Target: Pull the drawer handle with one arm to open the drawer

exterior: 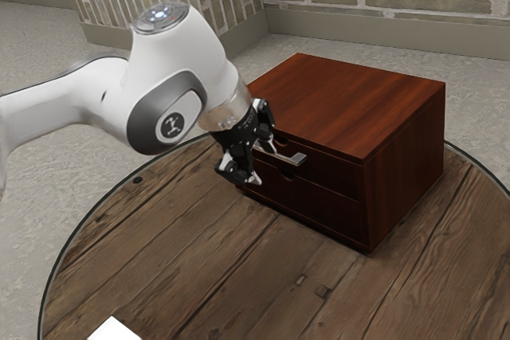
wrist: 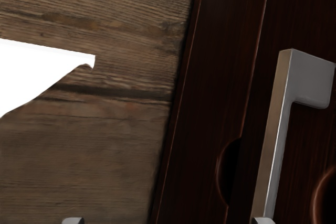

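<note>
My fingers (exterior: 252,179) are spread wide and pinching nothing. In the wrist view, one tip (wrist: 262,220) sits right at the handle's bar and the other is out over bare wood. So the handle (exterior: 288,157) is beside my fingers, not between them. It's a grey bar on the top drawer (exterior: 319,171), and I'm hanging at the end nearest the arm.

The drawer's front looks flush with the cabinet (exterior: 351,101), so I judge it's not yet open. The cabinet stands on the round wooden bench (exterior: 199,260), towards the exterior view's right.

I'd say this is the lining-up step, with the grasp yet to come. Next I need to slide sideways until the bar (wrist: 278,129) sits squarely between both fingers, then squeeze. After that it's a straight pull away from the cabinet's front, without twisting off line.
</note>
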`<move>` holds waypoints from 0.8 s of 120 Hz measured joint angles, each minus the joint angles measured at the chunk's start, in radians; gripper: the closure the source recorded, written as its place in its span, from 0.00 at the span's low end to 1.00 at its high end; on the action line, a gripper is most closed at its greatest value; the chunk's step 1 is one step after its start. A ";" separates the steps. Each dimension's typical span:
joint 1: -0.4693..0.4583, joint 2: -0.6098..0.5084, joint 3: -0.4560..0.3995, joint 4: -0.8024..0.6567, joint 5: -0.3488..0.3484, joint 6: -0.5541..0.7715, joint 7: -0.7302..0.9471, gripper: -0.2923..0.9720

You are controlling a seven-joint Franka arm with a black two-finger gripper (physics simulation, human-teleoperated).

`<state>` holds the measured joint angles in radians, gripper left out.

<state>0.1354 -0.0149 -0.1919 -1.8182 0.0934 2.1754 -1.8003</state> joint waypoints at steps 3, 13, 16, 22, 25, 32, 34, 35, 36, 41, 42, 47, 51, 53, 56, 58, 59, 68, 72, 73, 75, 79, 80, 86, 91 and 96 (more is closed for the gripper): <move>0.002 0.000 0.000 0.001 0.004 0.002 -0.002 0.47; 0.007 0.001 0.001 0.001 0.014 0.014 -0.008 0.47; 0.008 0.005 0.001 0.002 0.015 0.018 -0.010 0.47; 0.009 0.027 0.002 0.020 0.018 0.027 -0.013 0.47; 0.009 0.042 0.002 0.031 0.019 0.030 -0.014 0.47; 0.011 0.067 0.002 0.054 0.021 0.037 -0.017 0.47; 0.012 0.072 0.002 0.058 0.022 0.038 -0.018 0.47; 0.013 0.074 0.002 0.060 0.022 0.039 -0.019 0.47; 0.013 0.075 0.002 0.062 0.022 0.040 -0.019 0.47; 0.016 0.082 0.003 0.066 0.022 0.042 -0.021 0.47; 0.015 0.083 0.004 0.067 0.022 0.043 -0.021 0.47; 0.016 0.086 0.007 0.067 0.023 0.045 -0.023 0.47; 0.016 0.088 0.008 0.066 0.023 0.046 -0.025 0.48; 0.017 0.089 0.009 0.066 0.023 0.046 -0.025 0.48; 0.017 0.089 0.009 0.065 0.023 0.046 -0.026 0.49; 0.017 0.090 0.010 0.065 0.023 0.046 -0.027 0.49; 0.017 0.090 0.011 0.065 0.023 0.046 -0.027 0.49; 0.018 0.090 0.013 0.063 0.023 0.041 -0.030 0.51; 0.019 0.089 0.013 0.062 0.023 0.039 -0.031 0.52; 0.019 0.089 0.013 0.062 0.023 0.038 -0.031 0.52; 0.020 0.089 0.013 0.060 0.023 0.037 -0.032 0.53; 0.021 0.088 0.013 0.058 0.023 0.034 -0.032 0.53; 0.021 0.088 0.013 0.058 0.023 0.034 -0.032 0.53; 0.021 0.085 0.014 0.056 0.023 0.027 -0.032 0.54; 0.021 0.084 0.015 0.056 0.023 0.019 -0.029 0.54; 0.020 0.084 0.015 0.056 0.033 0.011 -0.026 0.55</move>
<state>0.1559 0.0686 -0.1767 -1.7623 0.1261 2.1866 -1.8260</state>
